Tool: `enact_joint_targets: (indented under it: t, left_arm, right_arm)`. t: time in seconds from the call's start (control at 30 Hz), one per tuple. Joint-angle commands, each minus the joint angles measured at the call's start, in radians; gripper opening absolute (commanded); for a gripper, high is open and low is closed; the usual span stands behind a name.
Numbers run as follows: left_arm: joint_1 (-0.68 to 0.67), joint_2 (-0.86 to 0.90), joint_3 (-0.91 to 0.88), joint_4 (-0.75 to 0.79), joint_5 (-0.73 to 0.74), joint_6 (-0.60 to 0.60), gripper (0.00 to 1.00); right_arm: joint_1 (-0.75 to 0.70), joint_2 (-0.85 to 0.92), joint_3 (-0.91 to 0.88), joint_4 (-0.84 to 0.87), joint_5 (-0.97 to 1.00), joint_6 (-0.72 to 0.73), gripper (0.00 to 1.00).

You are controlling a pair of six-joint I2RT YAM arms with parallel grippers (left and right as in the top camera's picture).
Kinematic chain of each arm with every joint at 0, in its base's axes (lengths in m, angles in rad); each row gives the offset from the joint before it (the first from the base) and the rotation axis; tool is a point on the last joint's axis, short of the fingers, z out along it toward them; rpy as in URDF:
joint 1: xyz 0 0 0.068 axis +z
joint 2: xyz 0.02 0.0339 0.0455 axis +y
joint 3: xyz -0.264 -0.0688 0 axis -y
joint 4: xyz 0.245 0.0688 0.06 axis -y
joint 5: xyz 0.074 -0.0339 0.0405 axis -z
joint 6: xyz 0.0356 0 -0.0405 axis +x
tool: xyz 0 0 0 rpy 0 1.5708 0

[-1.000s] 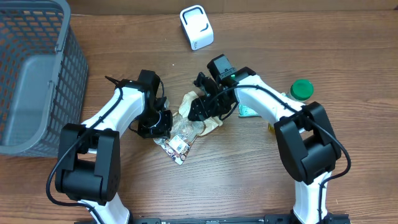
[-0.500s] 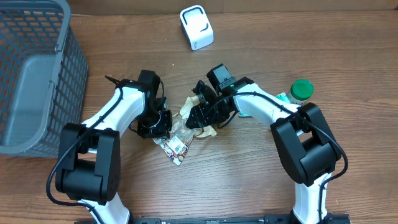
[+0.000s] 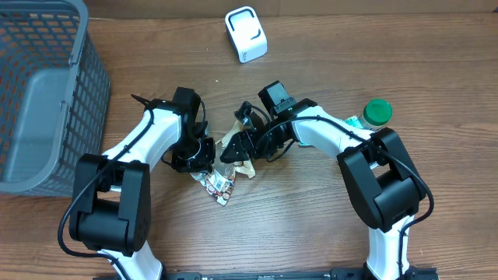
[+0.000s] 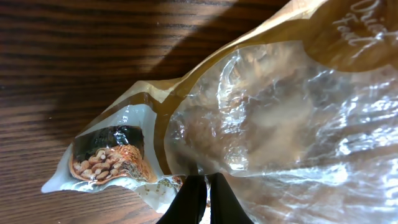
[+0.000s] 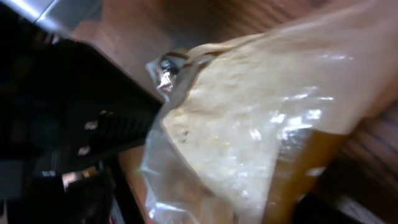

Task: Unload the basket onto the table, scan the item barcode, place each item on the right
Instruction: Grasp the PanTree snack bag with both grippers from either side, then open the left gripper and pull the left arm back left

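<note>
Leftward and a little nearer the left arm is where the right gripper (image 3: 236, 145) now sits compared with a second ago, and the upper part of the snack bag (image 3: 224, 180) has bunched up with it. The left gripper (image 3: 196, 154) has not shifted.

From overhead, the bag lies on the wooden table (image 3: 311, 225) between the two grippers. Its printed lower end points toward the front edge and its crumpled tan top lies under the right gripper.

The left wrist camera shows the left arm's dark fingertips (image 4: 188, 200) pressed together on the bag's lower edge, pinching the film. Most of that view is a clear, wrinkled window with pale contents behind it, framed in tan packaging. One white corner carries a small picture of nuts (image 4: 107, 158). Pale cursive lettering (image 4: 360, 18) runs off the top right corner; it seems to begin "Dri" above "Fru", and the rest is cut off. No barcode can be made out in any view.

The right wrist camera is blurred. It shows the same glossy window and a tan edge close up against black arm parts, and whether the right jaws are spread or gripping cannot be told.

A white barcode scanner (image 3: 246, 34) stands at the far side of the table, well apart from the bag. A grey mesh basket (image 3: 87, 70) occupies the left edge, and a green-capped bottle (image 3: 378, 112) stands beside the right arm.
</note>
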Motion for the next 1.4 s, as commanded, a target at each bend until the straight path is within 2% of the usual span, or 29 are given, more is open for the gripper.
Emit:
enact_joint_targets:
  t: [0.0,0.1,0.2,0.37,0.53,0.67,0.73,0.77,0.9,0.97,1.07,1.37]
  left_arm:
    - [-0.005,0.076,-0.030,0.027,-0.116,-0.014,0.04]
    - [-0.005,0.076,-0.030,0.029,-0.116,-0.014,0.04]
    - [-0.005,0.076,-0.030,0.032,-0.116,-0.014,0.04]
    - [-0.005,0.076,-0.030,0.035,-0.128,-0.014,0.04]
    - [-0.005,0.076,-0.030,0.035,-0.131,-0.014,0.04]
    - [-0.005,0.076,-0.030,0.039,-0.131,-0.014,0.04]
    - [-0.005,0.076,-0.030,0.040,-0.132,-0.014,0.04]
    - [-0.005,0.076,-0.030,0.042,-0.131,-0.014,0.04]
    - [-0.005,0.076,-0.030,0.042,-0.130,-0.014,0.04]
    - [-0.005,0.076,-0.028,0.040,-0.130,-0.010,0.04]
    - [0.008,0.075,0.014,-0.010,-0.131,-0.010,0.04]
    - [0.087,0.068,0.336,-0.192,-0.136,0.024,0.04]
  right_arm:
    - [0.001,0.007,-0.010,0.005,-0.008,0.000,0.86]
    - [-0.013,0.007,-0.010,0.021,0.063,0.000,0.90]
    - [-0.018,0.007,-0.010,0.051,0.080,0.001,1.00]
    - [-0.015,0.007,-0.010,0.095,0.177,0.076,1.00]
    - [-0.008,0.007,-0.010,0.085,0.140,0.091,1.00]
    - [0.004,0.007,-0.010,0.076,0.081,0.090,0.81]
    - [0.010,0.007,-0.010,0.074,0.061,0.090,0.64]
    - [0.014,0.007,-0.010,0.074,0.052,0.090,0.50]
    - [0.017,0.007,-0.010,0.074,0.052,0.071,0.19]
    - [0.017,0.007,-0.010,0.074,0.055,0.071,0.09]
    - [0.017,0.007,-0.010,0.075,0.055,0.070,0.04]
    - [0.017,0.007,-0.010,0.074,0.055,0.052,0.04]
